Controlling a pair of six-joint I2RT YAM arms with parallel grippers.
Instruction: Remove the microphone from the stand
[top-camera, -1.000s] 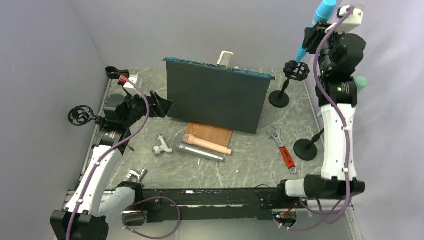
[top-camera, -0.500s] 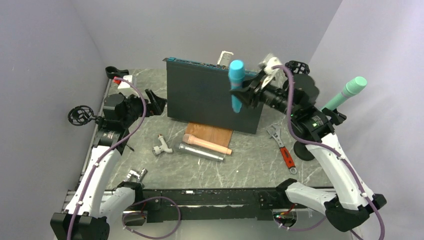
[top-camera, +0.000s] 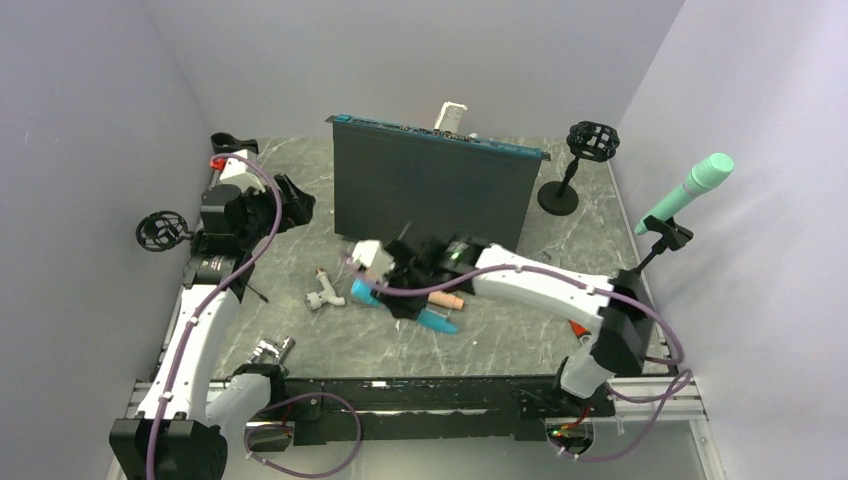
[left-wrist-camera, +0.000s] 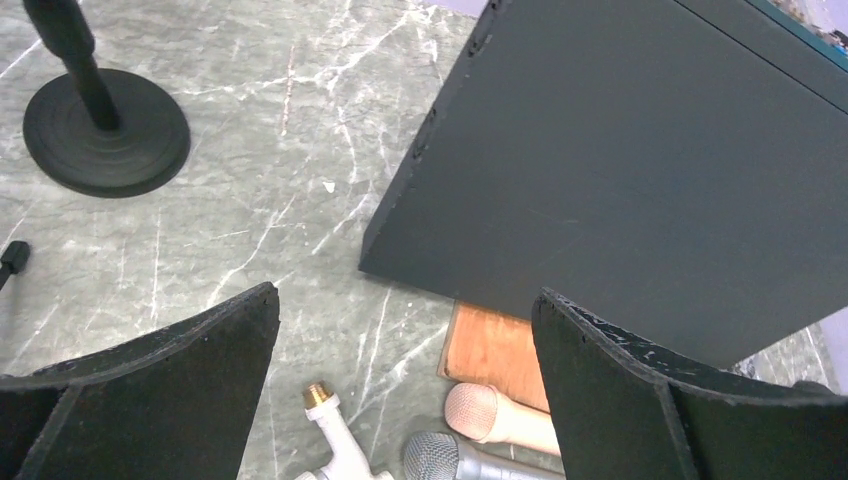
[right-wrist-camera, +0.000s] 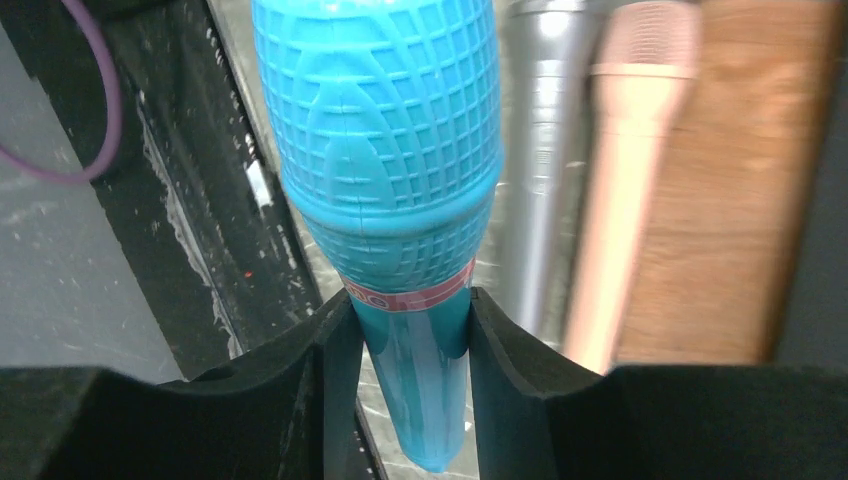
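Right arm: stretched low across the middle of the surface (top-camera: 500, 330). My right fingers (top-camera: 398, 292) are partly closed and clamp the handle of the blue microphone (right-wrist-camera: 390, 150), one finger on each side just below its pink band. The microphone lies nearly flat and low. I cannot tell whether it touches the surface. It sits in front of the upright black panel (top-camera: 430, 200), just beside the silver microphone (right-wrist-camera: 535, 150) and the pink microphone (right-wrist-camera: 625, 150), which lie side by side next to the wooden board (right-wrist-camera: 760, 200). It is well apart from the shock-mount stand (top-camera: 590, 142) at the back right corner.

Left arm: at the left side of the surface. My left fingers (top-camera: 293, 205) are spread fully wide and hold nothing. They hang above the surface, pointing nearly level towards the panel's left side.

Also noted:
- A white fitting with a brass tip (left-wrist-camera: 330, 430) lies left of the microphone heads.
- A round stand base (left-wrist-camera: 105, 140) is at the far left.
- A green microphone (top-camera: 692, 188) sits tilted in a clip stand by the right wall.
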